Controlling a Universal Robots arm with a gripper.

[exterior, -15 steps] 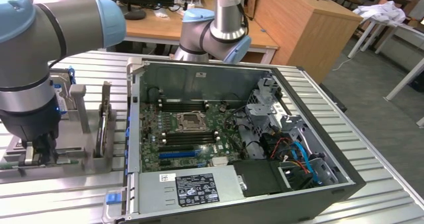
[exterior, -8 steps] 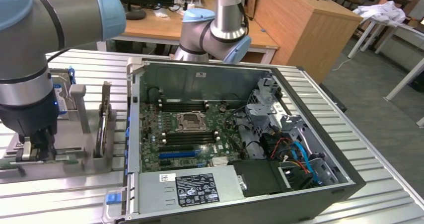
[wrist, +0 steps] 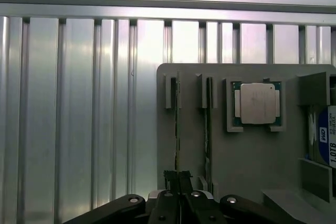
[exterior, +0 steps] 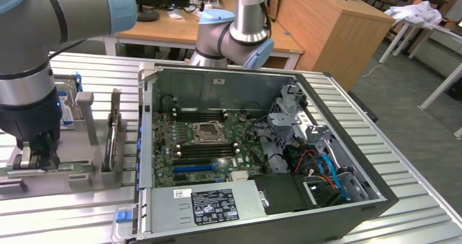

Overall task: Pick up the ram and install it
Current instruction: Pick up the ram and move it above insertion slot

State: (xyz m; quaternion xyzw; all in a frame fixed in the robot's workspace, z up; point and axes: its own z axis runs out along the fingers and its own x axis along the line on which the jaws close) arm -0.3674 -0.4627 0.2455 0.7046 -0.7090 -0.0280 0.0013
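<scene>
1. The ribbed aluminium tabletop point(exterior: 65, 222) carried all the work.
2. An open dark metal computer case point(exterior: 375, 200) lay on its side on the tabletop, at the exterior view's right, with the green motherboard point(exterior: 209, 146) exposed.
3. The long black plastic memory slots point(exterior: 205, 115) beside the processor socket looked unfilled. By that, the install had not been done.
4. A flat grey plastic holder point(wrist: 252, 171) sat at the exterior view's left, well apart from the slots.
5. The black two-fingered hand point(wrist: 178, 179) was down over the holder, its fingers drawn together and clamped on the upper edge of the ram.
6. The ram point(wrist: 177, 129), a long, thin green circuit-board stick, was held on edge above its holder groove. A second similar stick point(wrist: 209, 129) stood just beside it.
7. Judgement: the grasp was made and the lift out of the groove under way, so carrying and seating remained.
</scene>
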